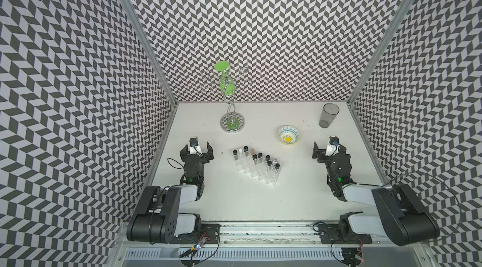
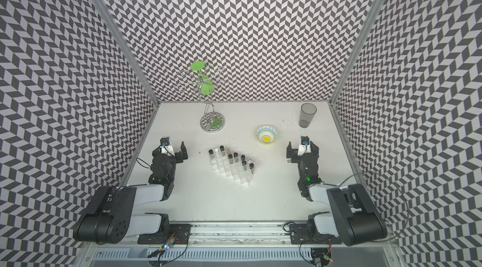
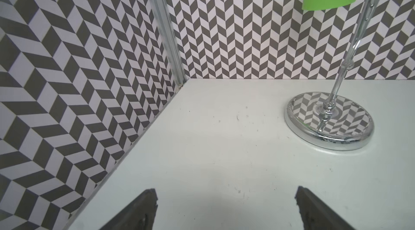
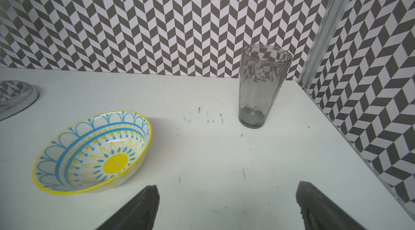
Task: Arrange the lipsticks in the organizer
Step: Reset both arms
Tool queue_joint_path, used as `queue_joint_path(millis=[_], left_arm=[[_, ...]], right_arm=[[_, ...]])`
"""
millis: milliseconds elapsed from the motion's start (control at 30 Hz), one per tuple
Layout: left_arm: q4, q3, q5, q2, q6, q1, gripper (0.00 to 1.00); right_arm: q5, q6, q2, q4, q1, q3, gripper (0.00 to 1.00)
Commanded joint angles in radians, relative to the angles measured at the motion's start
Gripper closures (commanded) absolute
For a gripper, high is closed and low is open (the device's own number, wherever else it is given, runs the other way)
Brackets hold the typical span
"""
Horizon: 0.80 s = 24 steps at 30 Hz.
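The left claw (image 1: 196,148) and right claw (image 1: 328,149) hang released and empty above the white worktop (image 1: 260,200). Between them sits the clear organizer (image 1: 257,168), with lipsticks (image 1: 268,163) upright in its farther cells. Beyond stand a patterned bowl (image 1: 288,135), a chrome stand (image 1: 233,122) and a grey tumbler (image 1: 328,115).

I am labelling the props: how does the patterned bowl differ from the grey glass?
The bowl is low, wide, opaque, painted blue and yellow; the glass is tall, narrow, see-through grey. The glass stands nearer the back wall than the bowl. Both are upright and empty.
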Motion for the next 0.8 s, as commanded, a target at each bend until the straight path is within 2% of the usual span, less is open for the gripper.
queue_joint_path(millis=[0,33,100,167,233,300,367,433,500,567,767], left_arm=[[0.078,0.065,0.137,0.04,-0.073,0.062,0.0],[0.032,0.089,0.172,0.045,-0.083,0.078,0.0],[0.051,0.089,0.193,0.058,-0.095,0.082,0.0],[0.267,0.012,0.209,0.133,-0.097,0.082,0.0],[0.434,-0.01,0.225,0.226,-0.048,0.056,0.0],[0.194,0.064,0.219,0.176,-0.049,0.043,0.0],[0.33,0.038,0.204,0.22,-0.029,0.037,0.0],[0.21,0.065,0.205,0.185,-0.041,0.036,0.0],[0.286,0.046,0.201,0.205,-0.031,0.033,0.0],[0.234,0.056,0.188,0.189,-0.031,0.027,0.0],[0.245,0.053,0.175,0.189,-0.027,0.021,0.0]], right_arm=[[-0.044,-0.01,0.036,0.213,-0.03,0.008,0.0],[-0.072,-0.002,0.064,0.271,-0.045,-0.01,0.0],[-0.074,0.01,0.138,0.38,-0.056,-0.031,0.0],[-0.072,0.004,0.204,0.506,-0.057,-0.044,0.0],[-0.043,0.022,0.168,0.343,-0.06,0.004,0.0],[-0.05,0.046,0.15,0.241,-0.077,0.06,0.0],[-0.04,0.058,0.162,0.282,-0.081,0.05,0.0],[-0.039,0.056,0.17,0.312,-0.081,0.041,0.0],[-0.039,0.055,0.171,0.318,-0.081,0.04,0.0],[-0.039,0.055,0.172,0.318,-0.081,0.04,0.0],[-0.077,0.065,0.175,0.304,-0.099,0.049,0.0]])
